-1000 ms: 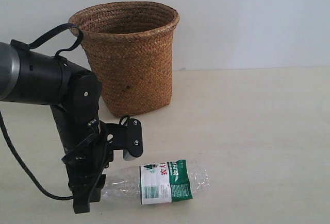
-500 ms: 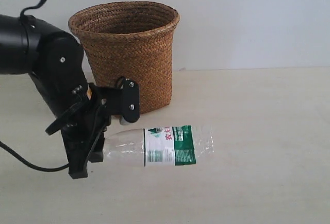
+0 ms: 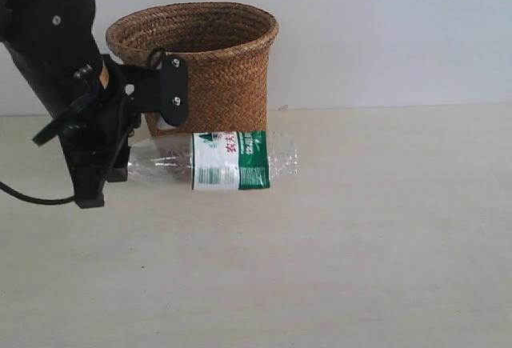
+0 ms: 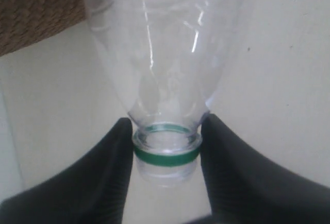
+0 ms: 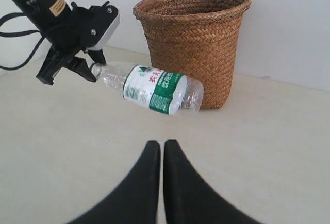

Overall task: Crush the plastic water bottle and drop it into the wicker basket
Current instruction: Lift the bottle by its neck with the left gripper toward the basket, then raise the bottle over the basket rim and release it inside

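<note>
Left arm: black, up on the left of the exterior view, leaning in towards the basket.
Left gripper [image 3: 120, 170]: clamped on the neck of the plastic water bottle [image 3: 232, 160]. In the wrist view both fingers [image 4: 103, 183] press just beside the green neck ring [image 4: 166, 154].
Bottle's place: lying sideways, neck towards the left arm, base pointing right. It looks clear of the table [image 3: 360, 268].
Bottle's look: clear body with a green-and-white label and red characters. Its sides are dented and wrinkled.
Wicker basket [image 3: 228, 84]: upright behind the bottle. The bottle crosses its lower wall, well below the rolled rim and outside the basket.
Right gripper [image 5: 161, 149]: high over the table and well apart from the bottle, with its fingers drawn together on nothing.
</note>
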Controlling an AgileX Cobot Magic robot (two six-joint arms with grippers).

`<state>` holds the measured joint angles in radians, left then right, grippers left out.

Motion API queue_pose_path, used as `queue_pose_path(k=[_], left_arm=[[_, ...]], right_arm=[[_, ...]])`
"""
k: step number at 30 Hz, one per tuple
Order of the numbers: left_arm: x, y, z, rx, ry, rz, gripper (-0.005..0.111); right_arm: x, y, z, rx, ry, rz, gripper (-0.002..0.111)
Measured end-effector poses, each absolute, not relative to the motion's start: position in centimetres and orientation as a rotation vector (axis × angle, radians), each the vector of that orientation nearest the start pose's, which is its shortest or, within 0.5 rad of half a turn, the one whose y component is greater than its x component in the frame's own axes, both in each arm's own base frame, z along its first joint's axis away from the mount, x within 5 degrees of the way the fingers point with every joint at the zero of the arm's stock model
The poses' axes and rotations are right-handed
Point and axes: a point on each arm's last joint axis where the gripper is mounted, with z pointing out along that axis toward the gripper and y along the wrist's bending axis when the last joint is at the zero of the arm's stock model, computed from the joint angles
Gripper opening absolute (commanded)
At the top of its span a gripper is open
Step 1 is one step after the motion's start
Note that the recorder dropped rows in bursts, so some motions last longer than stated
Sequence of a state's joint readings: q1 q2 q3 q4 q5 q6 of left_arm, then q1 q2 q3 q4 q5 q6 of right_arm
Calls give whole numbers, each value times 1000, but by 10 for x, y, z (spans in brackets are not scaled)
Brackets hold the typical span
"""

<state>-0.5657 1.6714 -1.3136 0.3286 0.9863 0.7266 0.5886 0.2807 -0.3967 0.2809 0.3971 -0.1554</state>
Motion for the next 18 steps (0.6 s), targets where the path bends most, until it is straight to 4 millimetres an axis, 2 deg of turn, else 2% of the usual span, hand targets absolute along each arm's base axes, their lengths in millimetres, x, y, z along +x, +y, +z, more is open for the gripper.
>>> queue_pose_path(k=[9,13,16,18], left_arm=[[313,-141,317,1682,2131,512,4],[304,-131,341,1668,2147,531,4],[294,-129,343,1708,2204,474,4],[287,-134,343,1696,2234,340,4]], right_arm=[[52,47,294,-506,1715,597,0],[52,47,294,-505,1714,597,0],[52,47,294,-505,1713,597,0],[52,47,294,-505,1713,597,0]])
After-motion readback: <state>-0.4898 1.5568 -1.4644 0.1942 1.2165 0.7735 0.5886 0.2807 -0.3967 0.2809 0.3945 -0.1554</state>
